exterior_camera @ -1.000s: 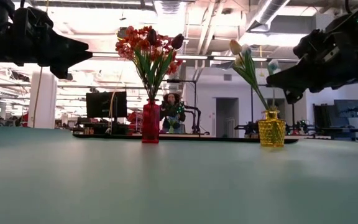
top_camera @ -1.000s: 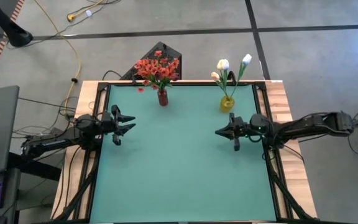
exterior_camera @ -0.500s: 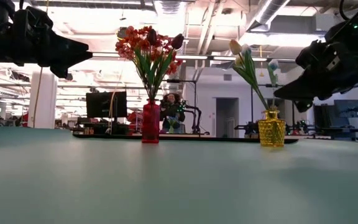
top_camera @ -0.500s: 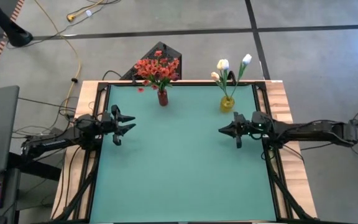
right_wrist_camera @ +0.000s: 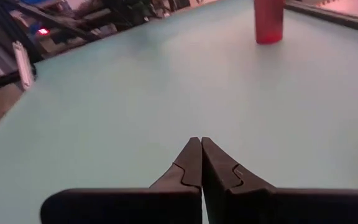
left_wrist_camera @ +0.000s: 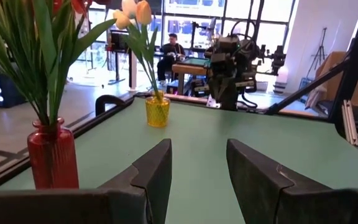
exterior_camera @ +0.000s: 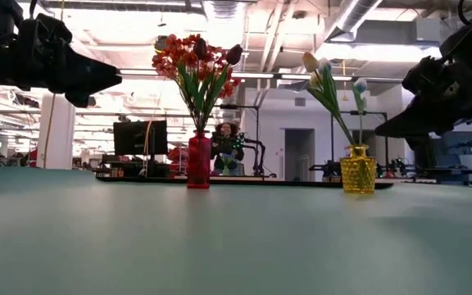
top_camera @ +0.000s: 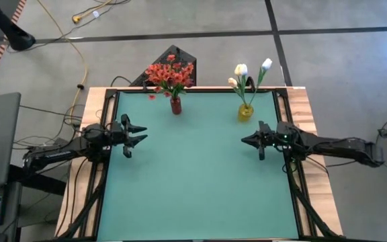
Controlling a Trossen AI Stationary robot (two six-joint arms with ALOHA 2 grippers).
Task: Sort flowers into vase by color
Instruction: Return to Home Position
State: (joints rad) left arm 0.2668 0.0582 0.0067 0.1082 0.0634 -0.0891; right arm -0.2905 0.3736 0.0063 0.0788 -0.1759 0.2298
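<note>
Across the flat green-topped table (top_camera: 193,195), every flower I can see is standing in a vase. So the sorting looks done to me, and what remains is just parking the arms.

The left hand (top_camera: 144,133) hangs over the table's left side with its fingers spread and nothing between them. The right hand (top_camera: 244,140) is over the right side, pinched closed on nothing.

The main risk I'd flag is on the right. The small yellow dimpled vase (top_camera: 245,112) stands near that hand, just toward the far edge from it, and the tall white tulip-like flowers (top_camera: 242,70) lean out of it. A swing of that arm toward the far edge could clip the stems or tip the vase, since it looks light and top-heavy.

The ribbed red glass vase (top_camera: 175,105) with the red-orange bunch of flowers (top_camera: 170,75) is at the far edge too. It's well apart from both hands, a bit closer to the left one, so less worry there.
</note>
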